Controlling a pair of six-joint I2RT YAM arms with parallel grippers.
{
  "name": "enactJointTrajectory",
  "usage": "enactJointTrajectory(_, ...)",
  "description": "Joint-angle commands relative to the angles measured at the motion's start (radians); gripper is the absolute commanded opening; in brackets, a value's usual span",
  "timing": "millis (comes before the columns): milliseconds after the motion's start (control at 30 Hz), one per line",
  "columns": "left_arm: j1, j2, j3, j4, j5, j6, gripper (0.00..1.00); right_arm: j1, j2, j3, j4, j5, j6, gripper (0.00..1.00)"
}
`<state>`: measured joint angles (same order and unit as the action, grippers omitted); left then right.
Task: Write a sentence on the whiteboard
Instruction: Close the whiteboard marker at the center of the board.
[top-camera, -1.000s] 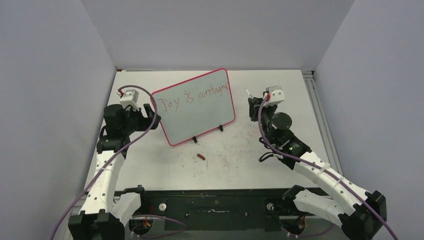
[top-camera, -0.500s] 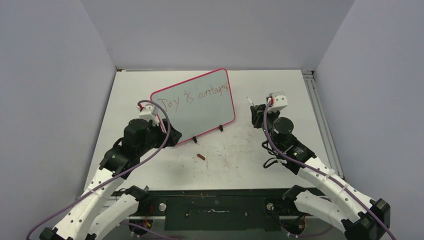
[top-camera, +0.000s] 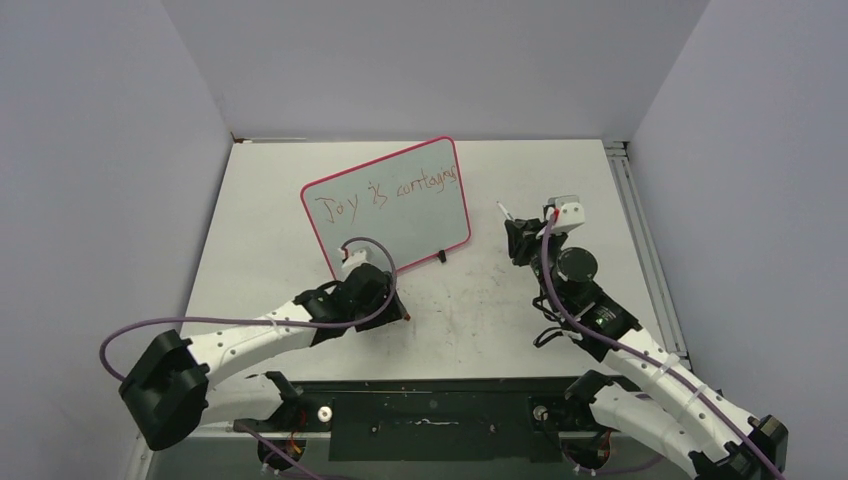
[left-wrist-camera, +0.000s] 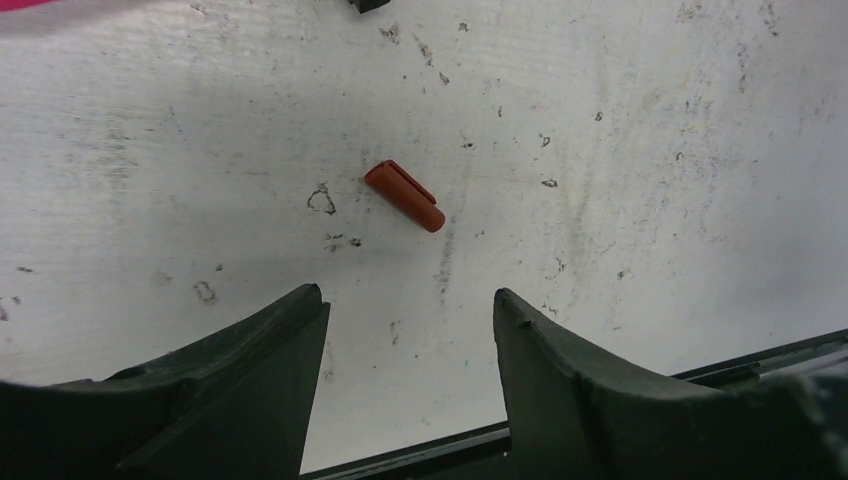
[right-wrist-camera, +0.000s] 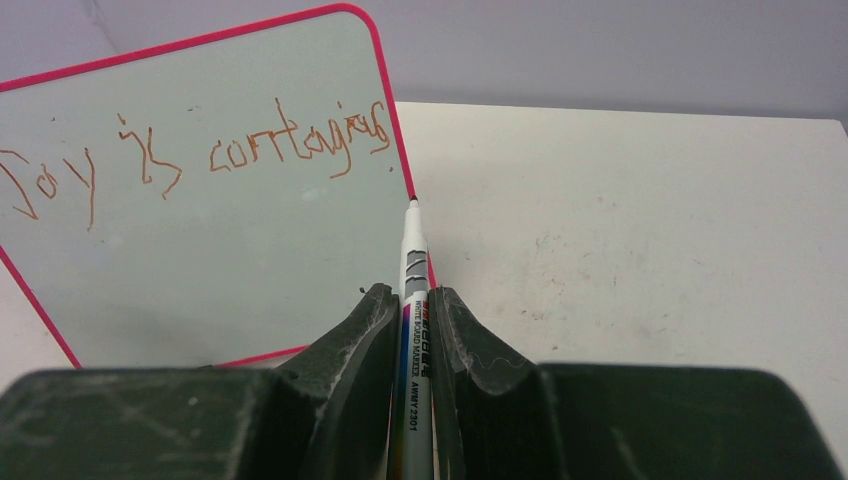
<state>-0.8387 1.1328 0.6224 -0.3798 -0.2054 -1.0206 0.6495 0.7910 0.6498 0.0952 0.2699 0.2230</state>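
Whiteboard (top-camera: 385, 225), sentence (top-camera: 385, 195) written on it: stands propped around my counter's (top-camera: 600, 180) middle. Left claw (left-wrist-camera: 408, 293): I read jaws apart, empty, above the red cap (left-wrist-camera: 404, 196). Right claw (right-wrist-camera: 411, 292): clamped on the marker (right-wrist-camera: 411, 240).

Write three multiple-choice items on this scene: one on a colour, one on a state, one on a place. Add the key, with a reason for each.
1. What colour is the frame of the whiteboard?
A. Blue
B. Pink-red
C. Black

2. How is the right gripper?
A. Open and empty
B. Shut on the marker
C. Shut on an eraser

3. Where is the small red cap?
A. On the whiteboard
B. In the right gripper
C. On the table, ahead of the left gripper

Key:
1. B, a thin pink-red line edges the board.
2. B, both fingers press on the marker's barrel.
3. C, it lies on bare tabletop beyond the open fingers.
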Motion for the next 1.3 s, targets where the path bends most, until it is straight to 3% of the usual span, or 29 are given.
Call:
enactJointTrajectory(0,-0.021,0.112,0.036,0.176,-0.001,-0.107,0.58,0.008,-0.036,-0.011,0.02,-0.018,0.013,0.05)
enactJointTrajectory(167,-0.028,0.198,0.079,0.169,-0.043,-0.089,0.55,0.009,-0.053,-0.019,0.019,-0.022,0.018,0.05)
enactJointTrajectory(500,-0.03,0.324,0.147,0.102,-0.082,-0.03,0.39,0.008,-0.052,-0.021,0.015,-0.022,0.025,0.05)
enactJointTrajectory(1067,-0.03,0.437,0.214,0.107,-0.114,0.06,0.35,0.007,-0.043,-0.018,0.01,-0.019,0.028,0.05)
enactJointTrajectory(1267,-0.031,0.472,0.261,-0.004,-0.138,0.095,0.33,0.008,-0.038,-0.025,0.016,-0.028,0.039,0.05)
